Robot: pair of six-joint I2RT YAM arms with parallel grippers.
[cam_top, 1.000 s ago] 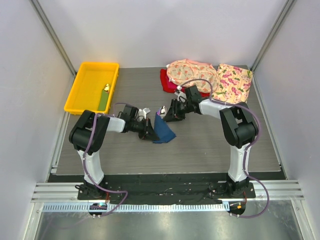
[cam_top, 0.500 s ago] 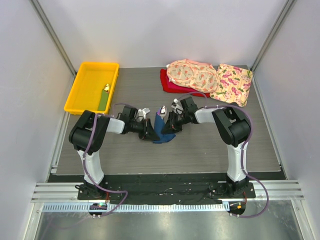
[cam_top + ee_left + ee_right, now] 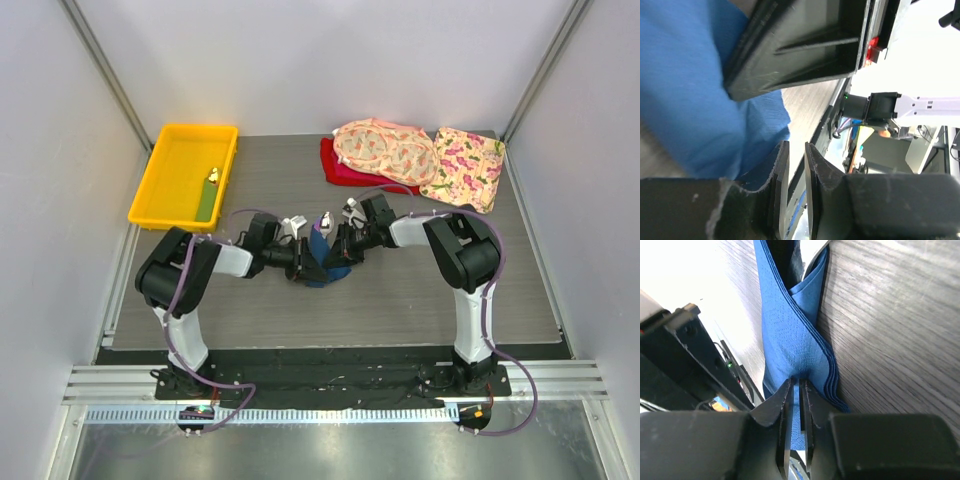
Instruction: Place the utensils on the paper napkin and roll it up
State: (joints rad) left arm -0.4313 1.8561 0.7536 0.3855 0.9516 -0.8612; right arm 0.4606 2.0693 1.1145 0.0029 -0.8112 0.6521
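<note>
We find the paper napkin (image 3: 328, 266) bunched up near the middle of the desk (image 3: 420, 290), between the two arms. The right fingers (image 3: 783, 415) are clamped on a fold of it. The left fingers (image 3: 781, 170) stand almost together against the napkin; we cannot tell whether they hold it.

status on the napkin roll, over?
Right gripper shut on napkin fold. Left gripper near-shut at its edge, grip unclear. Napkin folded, bunched between them. Cloths, tray sit apart.
</note>
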